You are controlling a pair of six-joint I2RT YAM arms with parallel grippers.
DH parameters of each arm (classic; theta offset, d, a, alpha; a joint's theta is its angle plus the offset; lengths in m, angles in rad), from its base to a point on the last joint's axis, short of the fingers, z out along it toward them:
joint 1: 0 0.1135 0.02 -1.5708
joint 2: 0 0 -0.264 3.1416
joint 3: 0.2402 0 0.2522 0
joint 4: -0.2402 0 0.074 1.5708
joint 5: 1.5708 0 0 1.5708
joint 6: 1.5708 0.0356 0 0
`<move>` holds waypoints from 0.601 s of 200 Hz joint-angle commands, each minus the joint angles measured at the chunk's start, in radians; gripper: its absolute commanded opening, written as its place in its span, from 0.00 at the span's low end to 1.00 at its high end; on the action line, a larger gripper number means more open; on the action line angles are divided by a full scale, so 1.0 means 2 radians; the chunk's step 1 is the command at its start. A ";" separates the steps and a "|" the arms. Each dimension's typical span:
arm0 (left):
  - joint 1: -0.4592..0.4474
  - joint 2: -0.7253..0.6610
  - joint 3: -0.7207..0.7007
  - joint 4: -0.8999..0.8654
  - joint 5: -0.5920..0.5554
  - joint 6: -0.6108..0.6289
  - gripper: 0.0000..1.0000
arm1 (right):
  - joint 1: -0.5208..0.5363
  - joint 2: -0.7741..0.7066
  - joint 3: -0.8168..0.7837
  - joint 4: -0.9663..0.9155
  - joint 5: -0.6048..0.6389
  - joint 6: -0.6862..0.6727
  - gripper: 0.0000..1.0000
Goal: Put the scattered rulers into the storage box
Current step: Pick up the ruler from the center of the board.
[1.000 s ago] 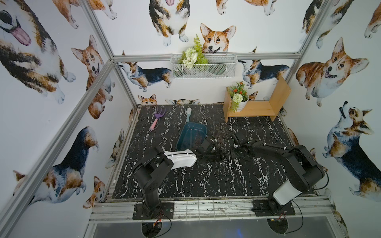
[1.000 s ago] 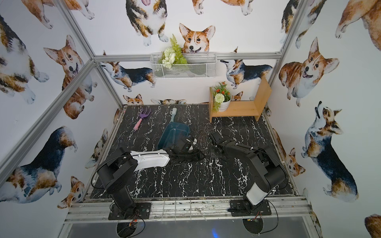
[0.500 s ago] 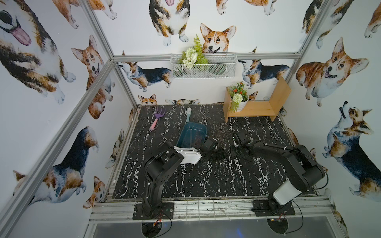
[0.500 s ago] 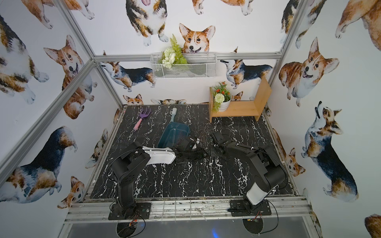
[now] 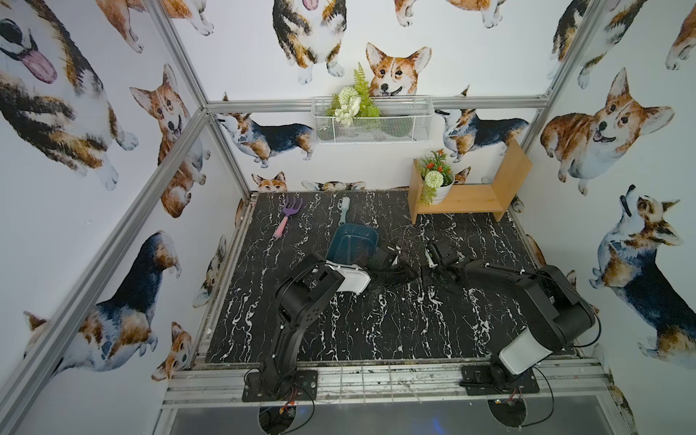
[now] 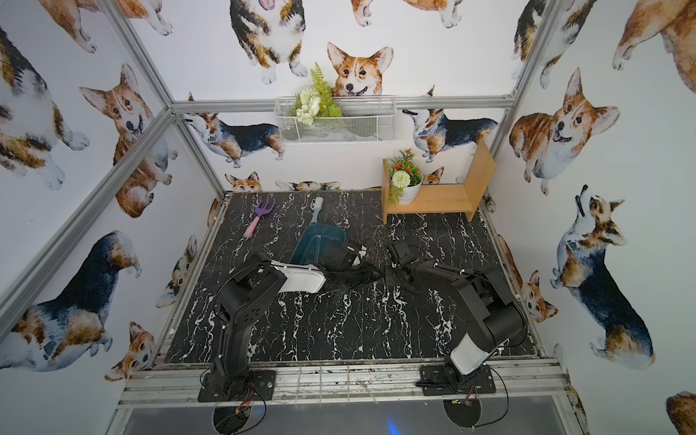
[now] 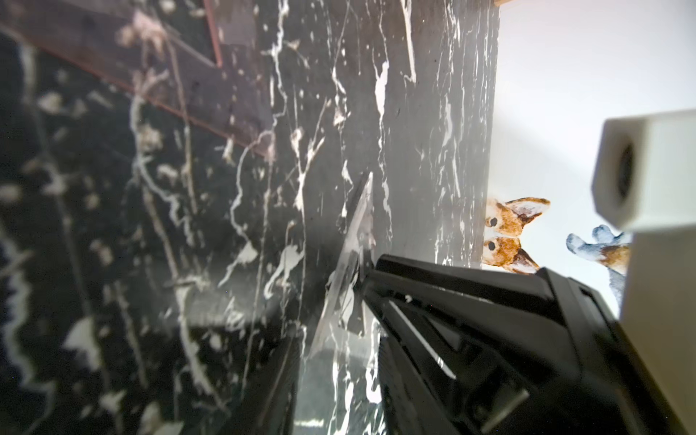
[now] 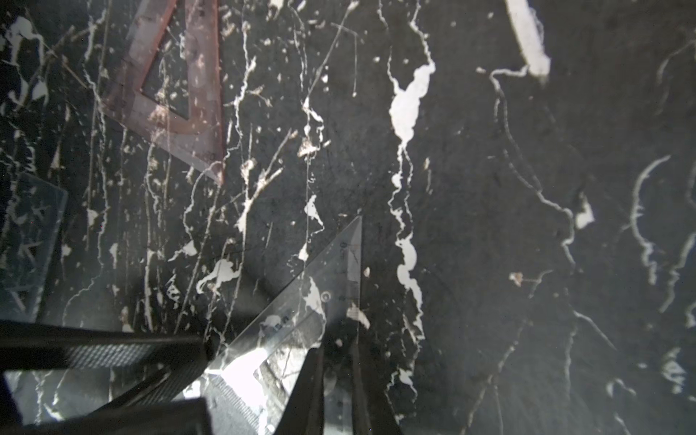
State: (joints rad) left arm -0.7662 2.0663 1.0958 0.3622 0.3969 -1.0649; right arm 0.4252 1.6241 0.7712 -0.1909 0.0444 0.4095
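Note:
A clear triangular ruler (image 8: 331,286) hangs just above the dark marble table, with my right gripper (image 8: 338,344) shut on one edge of it. My left gripper (image 7: 335,301) has its jaws apart on either side of the same clear ruler (image 7: 352,260); I cannot tell whether its pads touch it. In both top views the two grippers (image 5: 391,258) (image 5: 433,260) meet just right of the teal storage box (image 5: 352,241) (image 6: 320,241). A reddish triangular ruler (image 8: 205,94) (image 7: 188,86) lies flat on the table nearby. A bluish see-through strip (image 8: 30,241) lies beside it.
A purple-and-pink toy rake (image 5: 288,216) and a pale green brush (image 5: 344,211) lie behind the box. A wooden shelf (image 5: 474,197) with a potted plant stands at the back right. A white wire basket (image 5: 371,120) hangs on the back wall.
My left arm has raised its elbow and pushed forward, bringing its gripper in to the clear ruler, and its jaws have narrowed. The right arm has hardly moved.

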 commanded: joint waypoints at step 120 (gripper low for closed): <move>-0.002 0.020 0.013 0.007 0.041 -0.014 0.00 | -0.007 -0.025 -0.004 -0.106 -0.024 0.003 0.23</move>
State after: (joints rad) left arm -0.7666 2.1082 1.1149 0.3912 0.4610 -1.0969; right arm 0.4118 1.5967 0.7609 -0.1802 0.0097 0.4095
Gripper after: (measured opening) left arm 0.062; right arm 0.177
